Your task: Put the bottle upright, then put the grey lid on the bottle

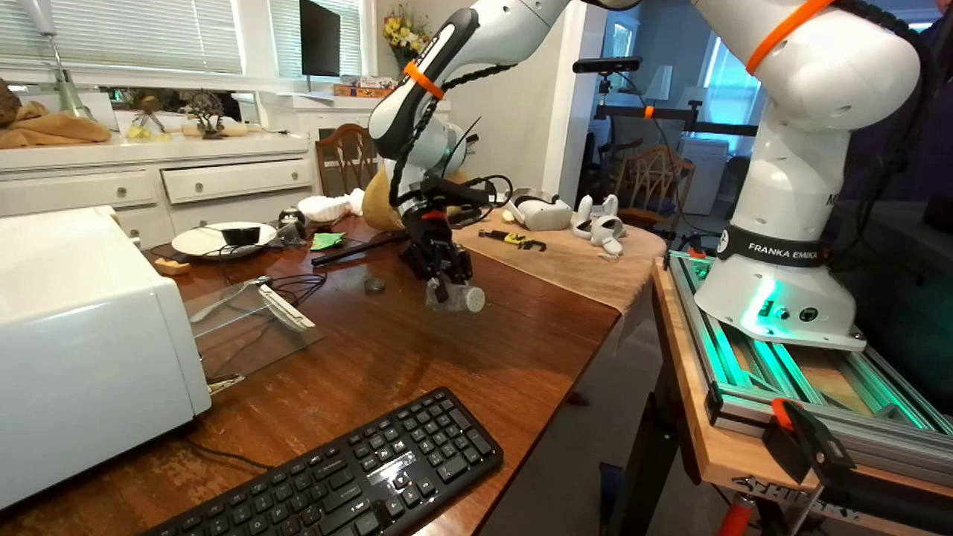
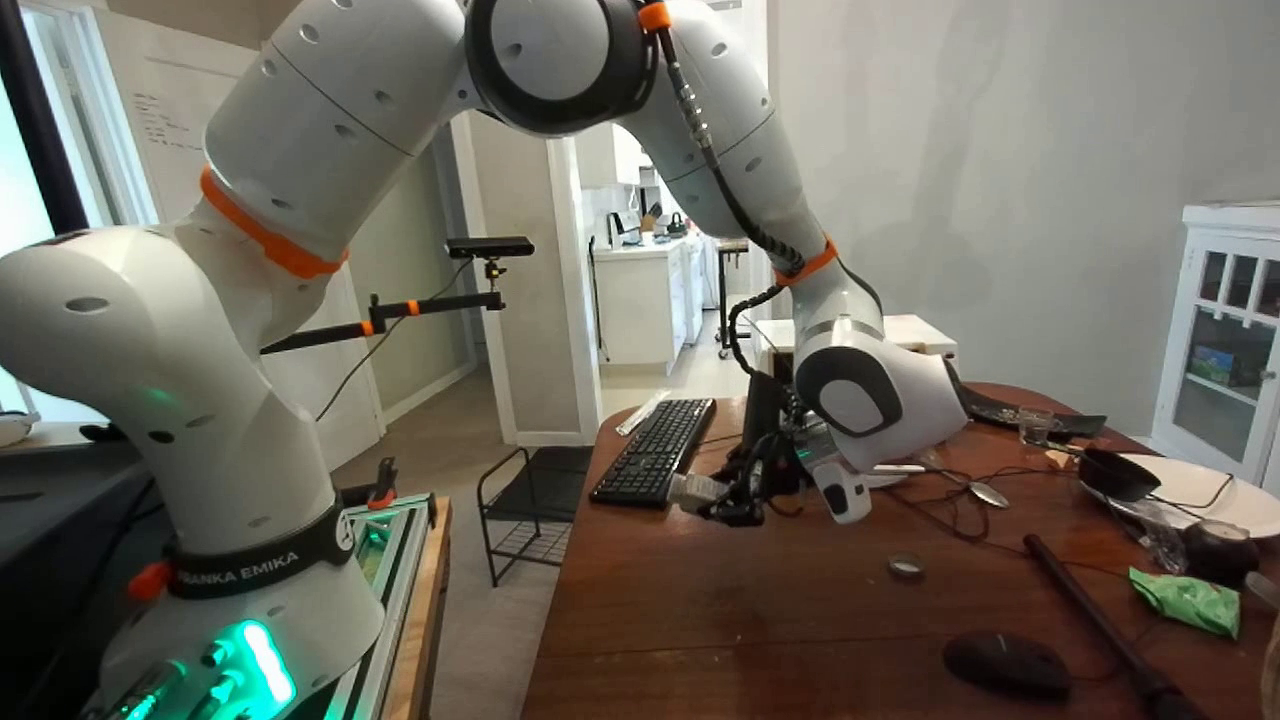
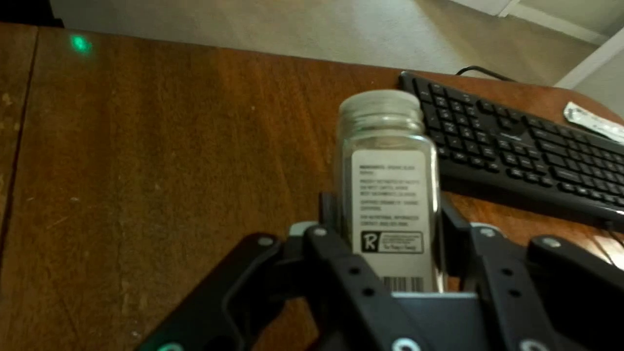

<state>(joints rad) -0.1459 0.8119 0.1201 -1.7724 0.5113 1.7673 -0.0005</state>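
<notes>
Nearest the camera in an exterior view rises a white, jointed, orange-banded robot arm (image 2: 345,115), bent over a long, reddish-brown wooden table (image 2: 720,620). On the table in an exterior view sits a white, box-shaped appliance (image 1: 82,350) with rounded edges, and near it stretches a long, black, flat keyboard (image 1: 357,480), lying near the table's edge. Beyond the appliance rests a round white plate (image 1: 195,240). At the end of the arm, a black, two-fingered gripper (image 3: 390,214) has its jaws clamped on opposite sides of a clear, square-sided, white-labelled bottle (image 3: 390,192). The bottle hangs above the wood, tipped well over: in both exterior views it lies close to level, its pale, round, perforated top (image 1: 474,299) facing the side where the arm's base (image 1: 778,290) stands; in the wrist view its printed side faces the camera. A smooth black computer mouse (image 2: 1005,664) lies on the tabletop in an exterior view, and between it and the gripper there, flat on the wood and apart from the bottle, is a small, round, grey lid (image 2: 906,567).
</notes>
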